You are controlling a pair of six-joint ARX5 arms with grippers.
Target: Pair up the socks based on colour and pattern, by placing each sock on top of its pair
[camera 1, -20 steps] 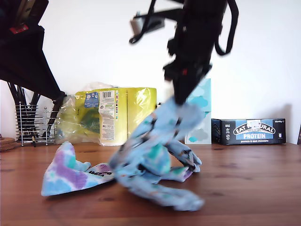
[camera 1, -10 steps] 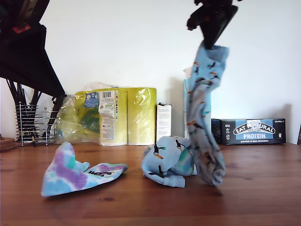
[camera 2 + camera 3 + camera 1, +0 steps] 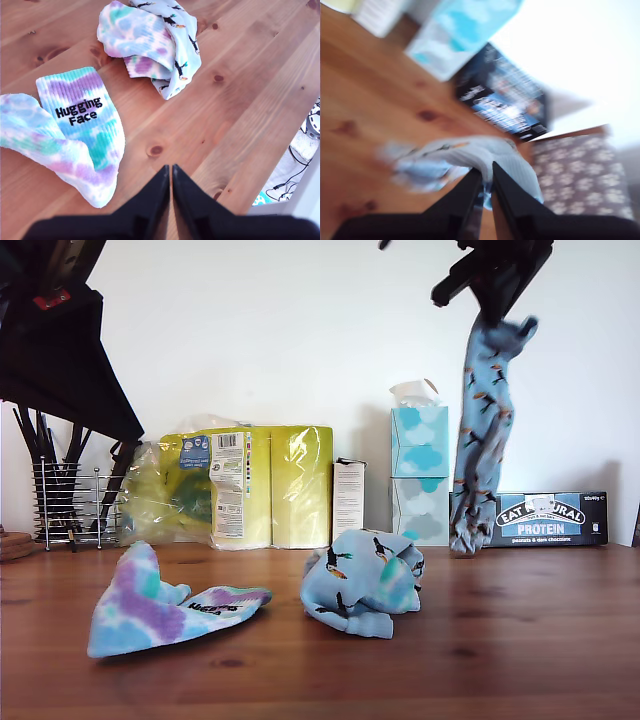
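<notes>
Second end effector clamped on bird sock, dangling lengthwise, well up and away from heap; first closed, empty.

A brown wooden table with dark knots is seen, and a plain white wall is seen behind it. Bright, soft light is spread over the wall. A yellow pack of paper rolls is stood against the wall. A wire rack is placed beside the pack. A small white box and two blue tissue boxes are stood on its other side. A dark snack box is set past the tissue boxes.
</notes>
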